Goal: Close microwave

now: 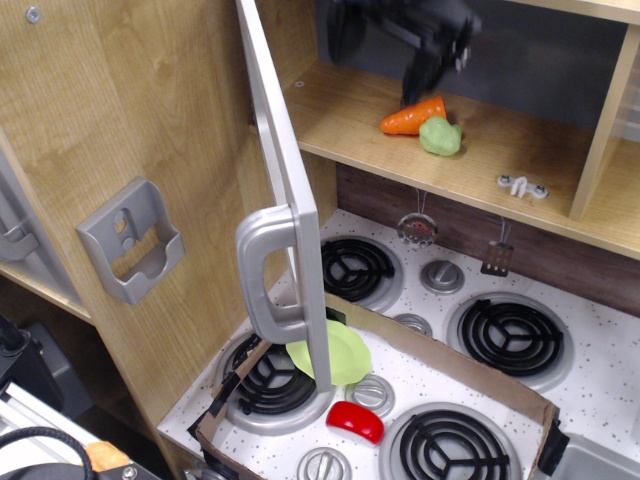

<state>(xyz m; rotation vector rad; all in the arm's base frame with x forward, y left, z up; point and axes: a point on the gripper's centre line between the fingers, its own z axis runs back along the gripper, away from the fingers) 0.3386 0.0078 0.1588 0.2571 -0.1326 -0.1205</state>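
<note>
Microwave (285, 190) is standing open in the only view I am getting, its silver-grey door swung out edge-on toward the camera, with the grey loop handle (265, 275) facing left. Behind the door the wooden cavity is showing a carrot (412, 117) and a green lump (440, 136) lying touching each other on its floor. Gripper (385, 45) is hanging at the top of the frame, inside the cavity mouth above the carrot, heavily blurred. Its two dark fingers (418, 75) are appearing spread apart with nothing between them, and I am reading that as open and empty. It is not touching the door. Below, I am seeing a stovetop (600, 350) with coil burners; a green plate (340, 352) is lying under the door's lower edge, and a red piece (356, 421) just in front of it. A grey bracket (130, 252) is sitting on the wooden wall to the left.
</note>
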